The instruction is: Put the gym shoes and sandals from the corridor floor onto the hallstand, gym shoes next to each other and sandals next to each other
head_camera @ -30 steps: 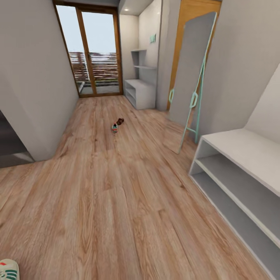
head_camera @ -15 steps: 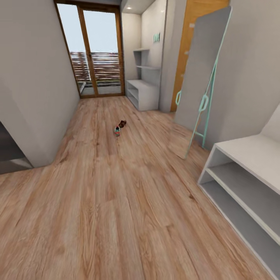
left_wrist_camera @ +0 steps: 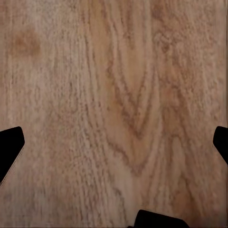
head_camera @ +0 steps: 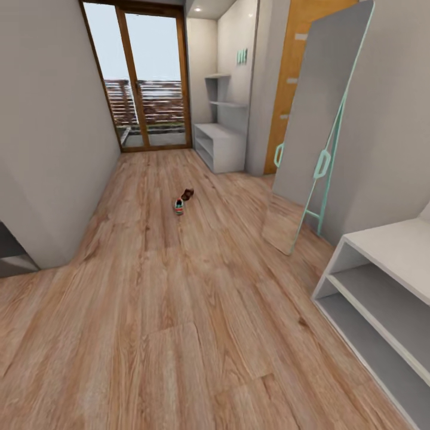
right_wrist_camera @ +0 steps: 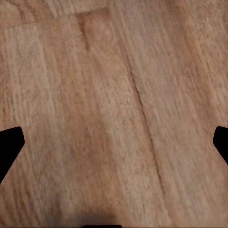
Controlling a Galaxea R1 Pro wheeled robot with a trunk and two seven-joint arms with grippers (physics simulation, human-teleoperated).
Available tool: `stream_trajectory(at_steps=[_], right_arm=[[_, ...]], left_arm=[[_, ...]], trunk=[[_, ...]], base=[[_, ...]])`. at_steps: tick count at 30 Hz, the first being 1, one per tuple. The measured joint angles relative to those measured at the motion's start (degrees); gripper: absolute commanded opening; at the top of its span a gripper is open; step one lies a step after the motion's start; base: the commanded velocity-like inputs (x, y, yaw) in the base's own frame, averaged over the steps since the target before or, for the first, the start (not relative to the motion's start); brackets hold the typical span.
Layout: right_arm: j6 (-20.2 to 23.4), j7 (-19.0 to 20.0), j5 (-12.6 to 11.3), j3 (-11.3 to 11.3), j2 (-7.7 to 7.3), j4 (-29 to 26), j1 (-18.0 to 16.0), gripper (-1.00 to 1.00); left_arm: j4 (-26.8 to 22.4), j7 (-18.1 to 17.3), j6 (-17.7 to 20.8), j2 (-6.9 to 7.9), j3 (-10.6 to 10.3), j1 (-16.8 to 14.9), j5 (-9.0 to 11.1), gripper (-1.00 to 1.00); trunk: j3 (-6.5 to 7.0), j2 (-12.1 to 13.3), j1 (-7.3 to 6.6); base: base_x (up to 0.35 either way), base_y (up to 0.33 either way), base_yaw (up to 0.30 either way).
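Far down the corridor floor (head_camera: 179, 310) one gym shoe (head_camera: 178, 206) lay with what looked like a sandal (head_camera: 187, 194) just beyond it, too small to be sure. The hallstand (head_camera: 382, 263) stood at my right. My left gripper (left_wrist_camera: 114, 142) and right gripper (right_wrist_camera: 114, 142) hung spread wide, empty, over bare planks.

Hallstand (head_camera: 382, 280) cut off at right edge, distant gym shoe (head_camera: 178, 206) and sandal (head_camera: 187, 194) tiny

A leaning mirror (head_camera: 319, 128) stands right; glazed doors (head_camera: 143, 77) end the corridor.
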Motion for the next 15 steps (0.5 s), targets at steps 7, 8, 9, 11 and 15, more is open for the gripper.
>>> stream_trajectory(at_steps=[7,8,9,11,15], right_arm=[[0.0,0.0,0.0,0.0,0.0,0.01,-0.01,1.0],[0.0,0.0,0.0,0.0,0.0,0.01,-0.01,1.0],[0.0,0.0,0.0,0.0,0.0,0.01,-0.01,1.0],[0.0,0.0,0.0,0.0,0.0,0.01,-0.01,1.0],[0.0,0.0,-0.01,0.0,0.0,0.01,-0.01,1.0]], left_arm=[[-0.01,0.01,0.0,0.0,-0.02,0.01,0.0,1.0],[-0.01,0.01,0.0,0.0,-0.01,0.01,0.0,1.0],[-0.01,0.01,0.0,0.0,-0.02,0.01,0.0,1.0],[-0.02,0.0,0.01,0.0,0.01,0.01,0.0,1.0],[-0.02,0.01,0.01,0.0,0.04,0.01,0.0,1.0]], trunk=[[-0.02,0.0,0.0],[-0.04,0.0,0.0],[-0.05,0.0,0.0],[-0.08,0.0,0.0],[-0.16,0.0,0.0]], base=[[0.337,0.0,0.113],[0.337,0.0,0.212],[0.337,0.0,0.222],[0.337,0.0,0.234],[0.337,0.0,0.25]])
